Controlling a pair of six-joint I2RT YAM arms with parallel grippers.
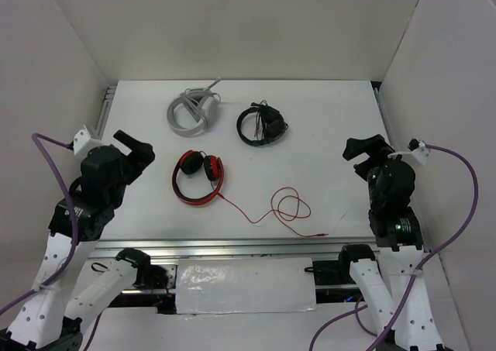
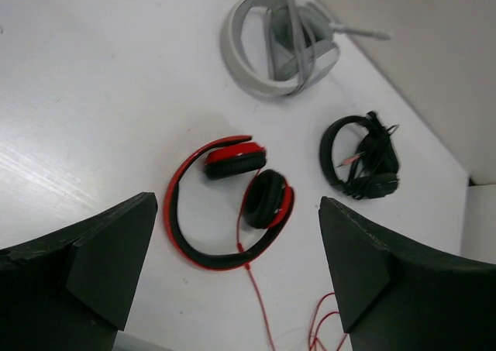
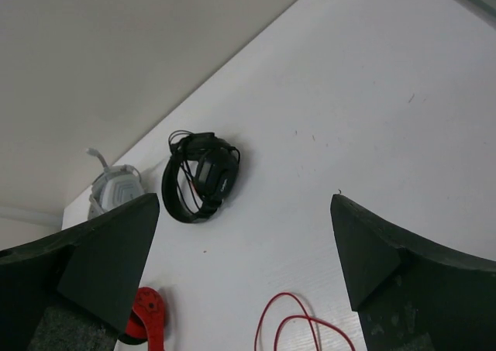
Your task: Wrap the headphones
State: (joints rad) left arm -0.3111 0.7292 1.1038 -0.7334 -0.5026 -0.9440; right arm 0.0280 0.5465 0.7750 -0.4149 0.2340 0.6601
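When viewed from overhead, showed a white worktop [image 1: 325,126] enclosed by white walls [image 1: 232,25] at the back and on both sides. Carried the left arm [image 1: 93,204] and the right arm [image 1: 395,204] at its near edge, black and white, both trailing purple cords [image 1: 457,173].

Held the left claw [image 1: 133,145] raised over the left part of the worktop, spread wide and gripping nothing. Held the right claw [image 1: 366,147] likewise over the right part, spread wide and empty, well apart from every item.

Placed the grey-white headphones [image 1: 203,107] at the back, left of centre, with the black headphones [image 1: 267,125] near them on the right. Placed the red headphones [image 1: 211,169] flat on the worktop, nearer than those two, left of centre, to the right of the left claw and touched by neither claw. Showed black ear pads inside the red band. Through the left wrist camera, framed the red headphones between two dark fingers [image 2: 101,266].

Trailed the thin red cable [image 1: 240,211] from the red headphones toward the near right, looped loosely around mid-worktop, ending near the front edge.
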